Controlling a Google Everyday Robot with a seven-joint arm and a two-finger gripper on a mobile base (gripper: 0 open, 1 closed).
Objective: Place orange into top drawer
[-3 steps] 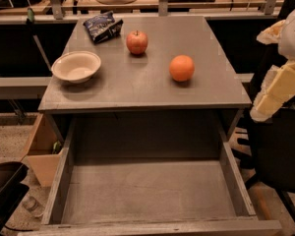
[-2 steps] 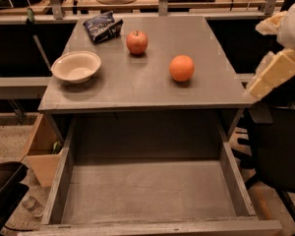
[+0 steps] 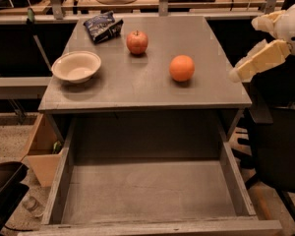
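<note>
The orange [image 3: 182,68] lies on the grey table top [image 3: 118,87], right of the middle. The top drawer [image 3: 147,193] is pulled out below the table's front edge, wide and shallow, with nothing in it. My gripper [image 3: 244,49] hangs in the air off the table's right edge, to the right of the orange and apart from it. Its cream fingers [image 3: 258,60] are spread and hold nothing.
A reddish apple [image 3: 137,42] sits behind and left of the orange. A white bowl [image 3: 76,66] stands at the table's left. A dark snack bag [image 3: 103,26] lies at the back. A cardboard box [image 3: 42,151] stands left of the drawer, and a dark chair [image 3: 280,146] right of it.
My gripper has moved level beside the table's right edge and drawn a little nearer to the orange. The orange, apple, bowl and drawer have not moved.
</note>
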